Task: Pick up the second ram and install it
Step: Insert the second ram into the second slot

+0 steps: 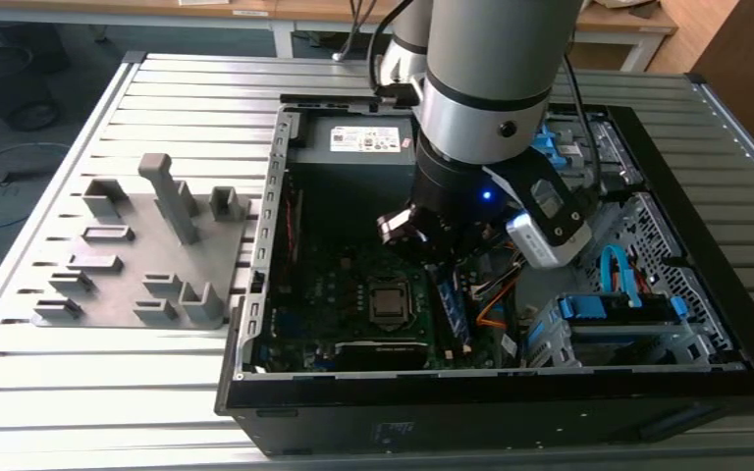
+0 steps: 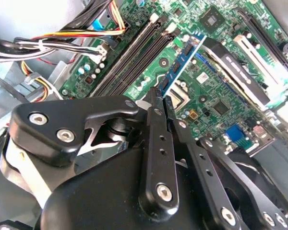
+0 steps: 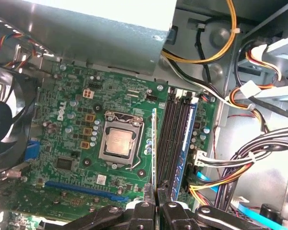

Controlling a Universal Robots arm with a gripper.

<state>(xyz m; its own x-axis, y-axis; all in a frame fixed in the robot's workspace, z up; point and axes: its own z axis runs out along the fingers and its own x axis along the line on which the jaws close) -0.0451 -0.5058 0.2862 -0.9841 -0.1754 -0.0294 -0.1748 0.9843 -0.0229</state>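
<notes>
One ram [image 2: 182, 62] is pinched edge-up in the clenched pincer [image 2: 159, 101], low over the motherboard [image 3: 77, 139] beside the slots [image 3: 175, 129]. I'd keep it upright and square to its slot, then press evenly along its length.

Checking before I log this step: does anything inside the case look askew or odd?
Nothing stands out. The claw holds the second ram on edge above the motherboard, beside the empty slots; cables lie clear.
</notes>
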